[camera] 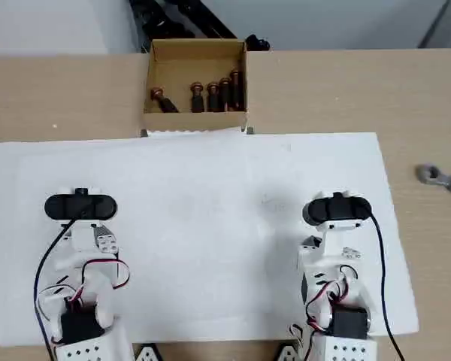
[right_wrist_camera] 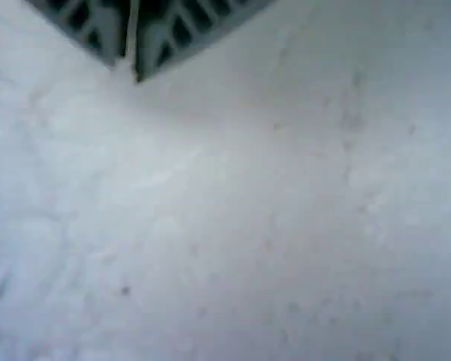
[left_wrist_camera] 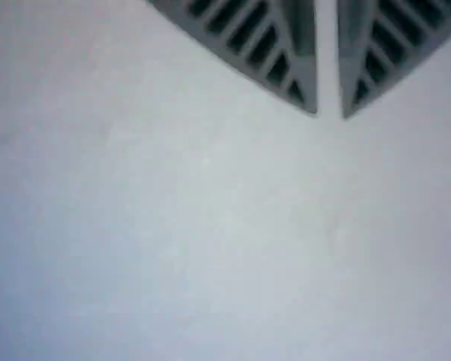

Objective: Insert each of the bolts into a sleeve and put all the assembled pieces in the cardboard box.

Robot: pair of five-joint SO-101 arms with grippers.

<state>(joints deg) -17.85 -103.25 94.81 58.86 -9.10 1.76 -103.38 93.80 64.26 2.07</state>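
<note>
Seen from above, five assembled pieces [camera: 213,96] lie in the cardboard box [camera: 195,119] at the far edge of the desk [camera: 60,90]; the left wrist view shows the left pincer [left_wrist_camera: 328,113] closed to a slit and empty, while the right wrist view shows the right pincer [right_wrist_camera: 132,71] closed and empty.

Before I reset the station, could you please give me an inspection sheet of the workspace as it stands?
Surface: white paper sheet spread on the light wooden table.
Job's things: open brown cardboard box at the sheet's far edge, holding several dark brown bolt-and-sleeve pieces.
Clutter: small grey metal part on the wood, beyond the sheet's right edge.
Grippers: left gripper and right gripper both shut, holding nothing, over the sheet.
Cables: black cables and red-and-white wires run along the arms.
Surroundings: dark equipment behind the box.
</note>
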